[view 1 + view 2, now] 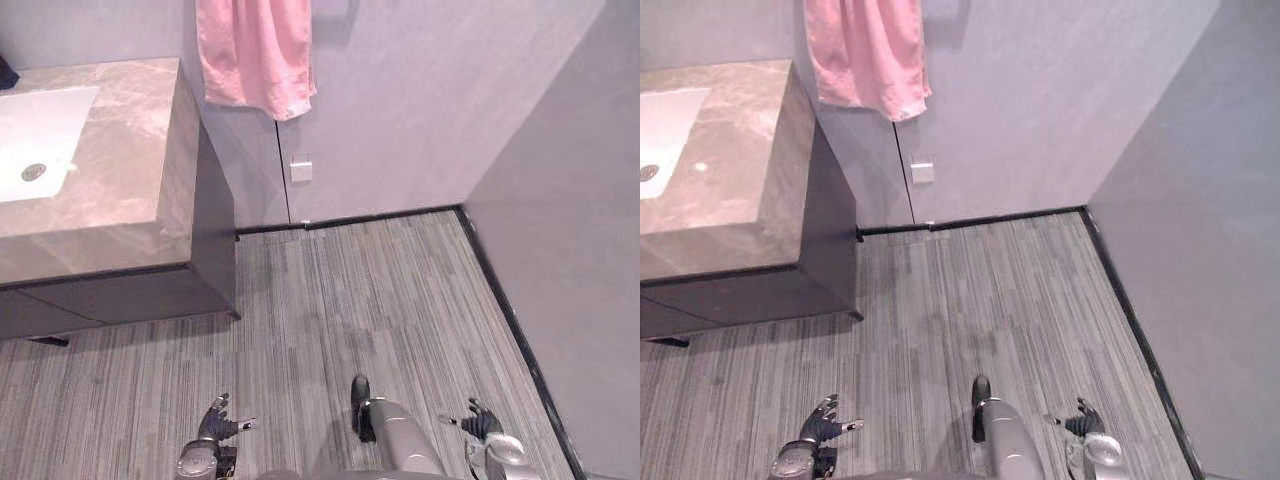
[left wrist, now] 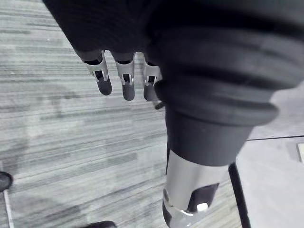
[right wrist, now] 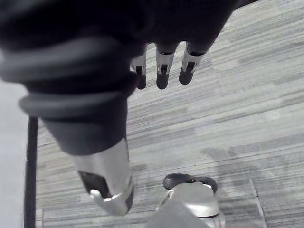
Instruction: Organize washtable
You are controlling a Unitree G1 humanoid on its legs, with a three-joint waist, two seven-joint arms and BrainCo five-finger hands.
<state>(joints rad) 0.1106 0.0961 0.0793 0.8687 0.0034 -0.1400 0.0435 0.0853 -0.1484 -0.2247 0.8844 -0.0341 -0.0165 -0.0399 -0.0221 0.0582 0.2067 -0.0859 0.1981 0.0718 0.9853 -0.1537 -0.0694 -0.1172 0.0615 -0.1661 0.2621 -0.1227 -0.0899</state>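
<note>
1. Beige stone is making up the washtable (image 1: 120,150) at my far left. The white basin (image 1: 45,125) is sitting sunk into its top, with the round drain (image 1: 34,172) showing in the basin's floor. A small dark thing (image 1: 5,75) is peeking in at the back edge; I cannot tell what it is.
2. The dark cabinet (image 1: 215,240) is carrying that top and is standing on short dark feet on the floor (image 1: 380,290), which is grey and striped.
3. My left hand (image 1: 218,425) is hovering low in front of me, well apart from the washtable. Its fingers (image 2: 127,80) are pointing down at the floor, straight and loose, curling round nothing.
4. The pink towel (image 1: 255,55) is hanging on the grey wall just right of the washtable, with its lower edge dropping below the level of the stone top.
5. A small white wall plate (image 1: 301,169) is sitting under the towel, beside a thin vertical seam in the wall.
6. My right hand (image 1: 478,420) is hovering low on my other side, above the floor. Its fingers (image 3: 162,71) are likewise hanging straight and relaxed, gripping nothing.
7. The black skirting (image 1: 510,320) is running along the foot of the right wall, just beyond that hand.
</note>
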